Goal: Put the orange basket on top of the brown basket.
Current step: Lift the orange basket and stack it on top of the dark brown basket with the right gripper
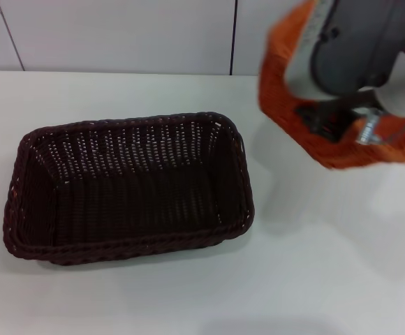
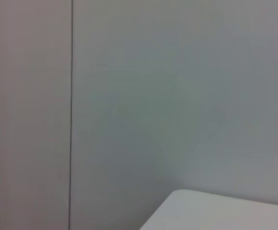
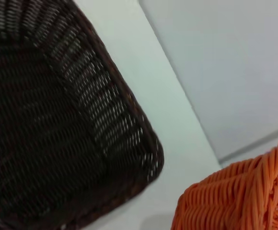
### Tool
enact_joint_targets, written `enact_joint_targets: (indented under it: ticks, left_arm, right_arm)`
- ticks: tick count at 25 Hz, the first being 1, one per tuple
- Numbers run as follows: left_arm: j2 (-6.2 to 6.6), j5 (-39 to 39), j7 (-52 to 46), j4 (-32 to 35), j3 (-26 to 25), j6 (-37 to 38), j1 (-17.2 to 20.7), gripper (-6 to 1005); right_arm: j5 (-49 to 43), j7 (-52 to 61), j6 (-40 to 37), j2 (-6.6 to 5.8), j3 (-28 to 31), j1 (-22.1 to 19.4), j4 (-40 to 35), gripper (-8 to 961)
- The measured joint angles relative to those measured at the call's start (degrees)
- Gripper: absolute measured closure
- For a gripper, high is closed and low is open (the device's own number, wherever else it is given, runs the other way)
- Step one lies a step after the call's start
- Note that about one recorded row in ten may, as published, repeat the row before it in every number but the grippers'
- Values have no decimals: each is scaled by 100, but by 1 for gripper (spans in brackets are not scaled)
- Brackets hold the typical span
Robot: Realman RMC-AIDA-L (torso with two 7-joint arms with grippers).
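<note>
The brown basket (image 1: 133, 247) sits upright and empty on the white table, left of centre in the head view. The orange basket (image 1: 278, 78) hangs tilted in the air above the table's right rear, to the right of the brown basket and apart from it. My right gripper (image 1: 334, 120) is shut on its rim, and my right arm hides much of it. The right wrist view shows one corner of the brown basket (image 3: 96, 110) below and part of the orange basket's weave (image 3: 235, 196) close by. My left gripper is out of view.
The white table (image 1: 328, 272) runs back to a pale panelled wall (image 1: 119, 35). The left wrist view shows only that wall and a rounded table corner (image 2: 215, 211).
</note>
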Motion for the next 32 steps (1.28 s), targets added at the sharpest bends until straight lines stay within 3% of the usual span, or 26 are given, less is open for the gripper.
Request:
enact_joint_targets:
  ticks: [3,7,12,22,32]
  left_arm:
    - [-3,1,-2,-36,0,2,2,201]
    - [2,1,-2,-35,0,-8,-11,201]
    - [-12,0,-3,-29,0,-48,-34,201]
    - [-12,0,-3,-51,0,-218,-104,201]
    - [-25,0,-6,-59,24,-240,-144,201]
  right_arm:
    - [-1,-826,-170,1,-445,71,-1,746]
    - [-29,-3096,-490,19,-1166,-373,54,747]
    - [-5,-4379,-628,16,-1372,-318,43,747]
    - [131,-4860,-648,-64,-1883,-225,-84,746]
    - [3,-4867,-867,-172,-1880,-240,-557,756]
